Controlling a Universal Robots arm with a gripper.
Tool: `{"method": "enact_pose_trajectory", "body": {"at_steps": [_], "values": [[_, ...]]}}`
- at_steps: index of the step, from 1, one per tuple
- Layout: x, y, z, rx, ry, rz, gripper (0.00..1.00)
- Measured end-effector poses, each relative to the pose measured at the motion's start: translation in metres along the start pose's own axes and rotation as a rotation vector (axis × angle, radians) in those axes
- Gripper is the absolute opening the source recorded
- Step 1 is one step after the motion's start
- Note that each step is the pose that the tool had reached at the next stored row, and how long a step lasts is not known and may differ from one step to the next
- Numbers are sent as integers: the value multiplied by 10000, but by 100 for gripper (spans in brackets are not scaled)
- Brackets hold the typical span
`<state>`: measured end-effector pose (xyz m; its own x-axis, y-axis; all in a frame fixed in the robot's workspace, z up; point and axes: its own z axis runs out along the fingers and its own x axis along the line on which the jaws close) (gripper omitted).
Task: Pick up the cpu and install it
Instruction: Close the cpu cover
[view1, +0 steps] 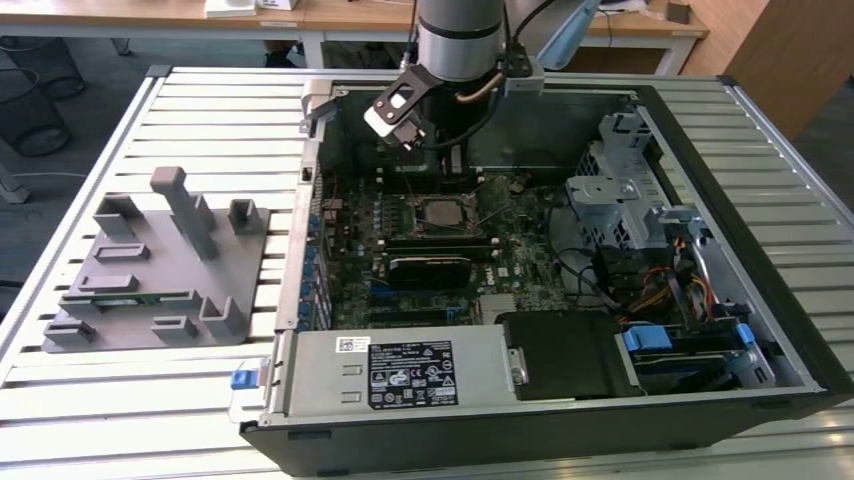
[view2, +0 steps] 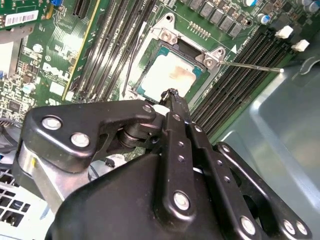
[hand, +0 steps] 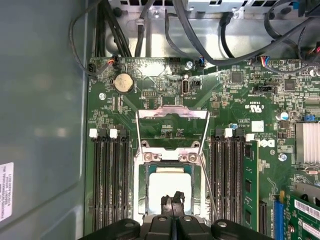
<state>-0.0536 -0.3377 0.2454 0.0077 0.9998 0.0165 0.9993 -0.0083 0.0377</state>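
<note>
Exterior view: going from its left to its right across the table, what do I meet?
Grey moulded plastic parts holder → square silver-grey cpu → silver metal drive cage

A pale slatted metal table (view1: 200, 110) stands before light wooden desks (view1: 347, 14), wire baskets (view1: 30, 120) on grey floor (view1: 140, 58).

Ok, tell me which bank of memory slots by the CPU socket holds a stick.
The bank across the socket from the grey case wall: a green memory stick stands in one slot. The bank by the wall is all empty slots.
</note>
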Motion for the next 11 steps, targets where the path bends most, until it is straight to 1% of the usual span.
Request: {"method": "enact_pose_trajectory", "body": {"at_steps": [3, 6, 9, 11], "values": [[1, 1, -37, -1, 0, 1, 11], [2, 4, -97, -15, 1, -1, 11], [3, 4, -151, -48, 1, 1, 11], [2, 5, -170, -55, 1, -1, 11]]}}
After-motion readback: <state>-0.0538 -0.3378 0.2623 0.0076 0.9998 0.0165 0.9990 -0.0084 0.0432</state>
